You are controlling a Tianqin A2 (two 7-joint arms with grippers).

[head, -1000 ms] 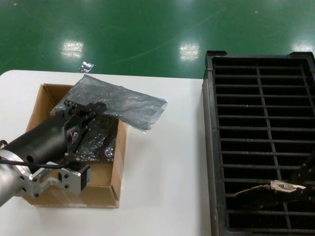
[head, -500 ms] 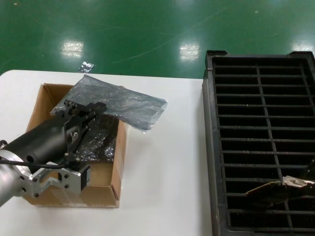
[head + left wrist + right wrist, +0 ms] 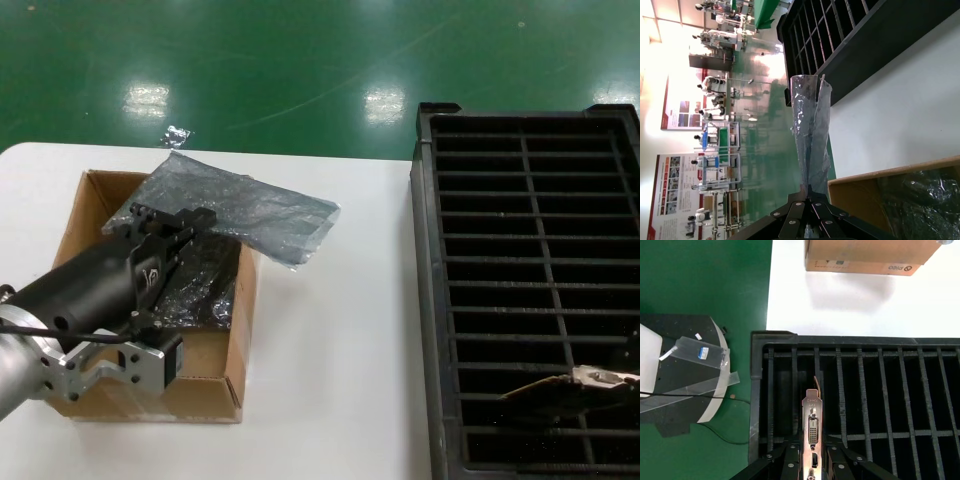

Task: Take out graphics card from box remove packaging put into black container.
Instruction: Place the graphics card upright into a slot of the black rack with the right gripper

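Observation:
My left gripper [image 3: 168, 226] is shut on one end of the packaging [image 3: 250, 207], a crinkled grey-blue bag held out over the far side of the box [image 3: 150, 392]. In the left wrist view the bag [image 3: 810, 125] sticks out edge-on from the closed gripper [image 3: 810, 191]. My right gripper [image 3: 812, 449] is shut on the graphics card [image 3: 811, 422], bracket end forward, over a slot at the near end of the black container [image 3: 758, 390]. In the head view the card [image 3: 570, 390] lies low over the near rows of the container [image 3: 428, 300].
More dark crinkled plastic [image 3: 200, 280] lies inside the box. White table [image 3: 330, 350] runs between box and container. A scrap of plastic [image 3: 177, 133] lies by the table's far edge. A round black base [image 3: 680, 375] stands on the green floor beside the container.
The graphics card has shifted to the right and slightly lower over the container's near rows. The left gripper and the bag have not moved.

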